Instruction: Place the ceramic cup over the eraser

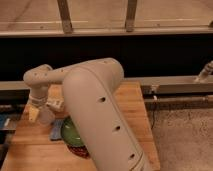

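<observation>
My gripper (36, 114) hangs from the wrist over the left end of the wooden table (132, 107), fingers pointing down and standing open. One yellowish fingertip (32, 114) shows on its left side. The whitish ceramic cup (46, 116) stands right next to that fingertip, on the gripper's right side. I cannot tell whether the fingers touch it. The eraser is the small white labelled thing behind the cup. My bulky upper arm (97, 110) covers the middle of the table.
A green bowl (70, 134) sits beside the cup, half hidden under the arm. A flat blue pad (56, 129) lies at the bowl's left and a dark red object (80, 150) in front of it. A small white labelled thing (55, 104) lies behind the cup.
</observation>
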Controlling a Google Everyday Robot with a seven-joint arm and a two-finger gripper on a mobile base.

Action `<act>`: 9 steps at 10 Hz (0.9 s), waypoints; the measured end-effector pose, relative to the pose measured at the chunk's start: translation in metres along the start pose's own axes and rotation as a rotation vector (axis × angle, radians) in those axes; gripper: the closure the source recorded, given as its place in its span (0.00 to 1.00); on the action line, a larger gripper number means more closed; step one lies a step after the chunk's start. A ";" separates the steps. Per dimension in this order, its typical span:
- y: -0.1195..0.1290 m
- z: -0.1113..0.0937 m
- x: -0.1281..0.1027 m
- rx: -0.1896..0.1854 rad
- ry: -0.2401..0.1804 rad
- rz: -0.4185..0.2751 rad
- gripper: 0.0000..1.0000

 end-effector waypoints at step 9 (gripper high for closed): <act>0.007 -0.003 -0.003 0.004 0.009 -0.037 0.97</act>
